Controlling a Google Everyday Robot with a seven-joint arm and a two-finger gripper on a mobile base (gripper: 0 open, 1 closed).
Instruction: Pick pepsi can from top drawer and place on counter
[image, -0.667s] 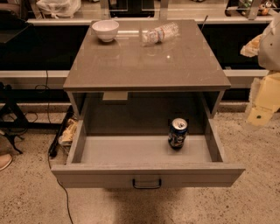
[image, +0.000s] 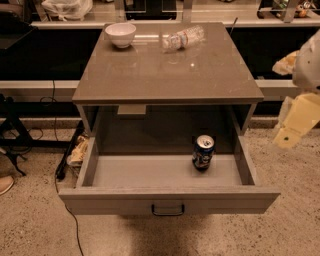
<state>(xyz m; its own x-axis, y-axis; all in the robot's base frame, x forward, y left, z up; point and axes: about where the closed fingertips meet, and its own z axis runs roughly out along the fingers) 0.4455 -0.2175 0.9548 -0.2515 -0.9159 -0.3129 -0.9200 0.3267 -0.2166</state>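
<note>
Dark blue pepsi can (image: 203, 152) is noted upright in the open top drawer (image: 167, 200), right of centre, just below the counter's (image: 165, 70) front edge. A white bowl (image: 120, 34) is recorded at the back-left corner and a clear water bottle (image: 182, 38) lying along the back edge. The gripper (image: 292, 127) is held off the right edge, well apart from the can; it is open. Step judged: approach, nothing grasped. Next, a descent around the can is called for, clear of the front overhang.
</note>
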